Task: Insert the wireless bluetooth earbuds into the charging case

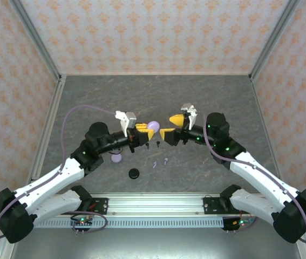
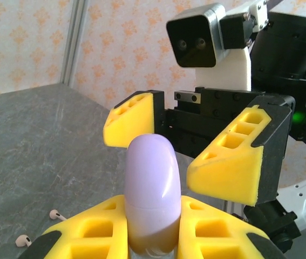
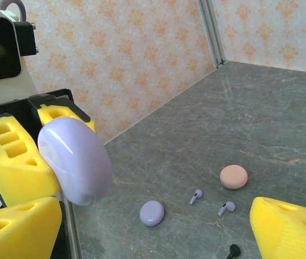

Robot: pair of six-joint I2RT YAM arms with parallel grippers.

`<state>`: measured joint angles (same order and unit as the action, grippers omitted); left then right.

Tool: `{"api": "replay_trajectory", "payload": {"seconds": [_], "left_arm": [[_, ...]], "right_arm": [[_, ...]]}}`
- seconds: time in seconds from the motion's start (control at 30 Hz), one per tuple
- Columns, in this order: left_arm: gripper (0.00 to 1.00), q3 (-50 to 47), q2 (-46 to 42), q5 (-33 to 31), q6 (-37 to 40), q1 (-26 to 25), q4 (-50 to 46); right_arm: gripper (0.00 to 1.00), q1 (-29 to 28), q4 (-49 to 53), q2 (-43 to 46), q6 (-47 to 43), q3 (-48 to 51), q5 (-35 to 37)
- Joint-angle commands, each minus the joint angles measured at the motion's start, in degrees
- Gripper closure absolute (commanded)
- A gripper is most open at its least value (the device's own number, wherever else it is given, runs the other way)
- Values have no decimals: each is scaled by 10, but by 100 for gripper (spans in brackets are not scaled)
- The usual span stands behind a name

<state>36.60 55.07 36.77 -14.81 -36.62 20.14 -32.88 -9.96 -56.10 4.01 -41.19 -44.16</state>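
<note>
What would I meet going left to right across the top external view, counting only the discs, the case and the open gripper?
lavender disc → black disc → lavender charging case → right gripper

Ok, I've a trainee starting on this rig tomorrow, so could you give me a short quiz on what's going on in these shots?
1. True or false: the left end effector is shut on the lavender case.
2. The right end effector is: A) open, holding nothing; B) shut on an earbud; C) shut on the lavender case.
3. Fill in: the two lavender earbuds lie loose on the ____.
Key: 1 true; 2 A; 3 table.
</note>
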Motion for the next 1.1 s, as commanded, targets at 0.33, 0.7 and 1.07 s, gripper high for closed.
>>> {"api": "replay_trajectory", "payload": {"seconds": [0.33, 0.7, 1.07], "left_arm": [[100, 38, 20, 13, 56, -19, -24], [100, 41, 19, 19, 73, -20, -32], [100, 29, -5, -46, 146, -21, -99]], "right_arm": [[14, -14, 14, -31, -39, -64, 15], [16, 2, 68, -67, -69, -117, 29], [16, 20, 121, -10, -21, -128, 52]]}}
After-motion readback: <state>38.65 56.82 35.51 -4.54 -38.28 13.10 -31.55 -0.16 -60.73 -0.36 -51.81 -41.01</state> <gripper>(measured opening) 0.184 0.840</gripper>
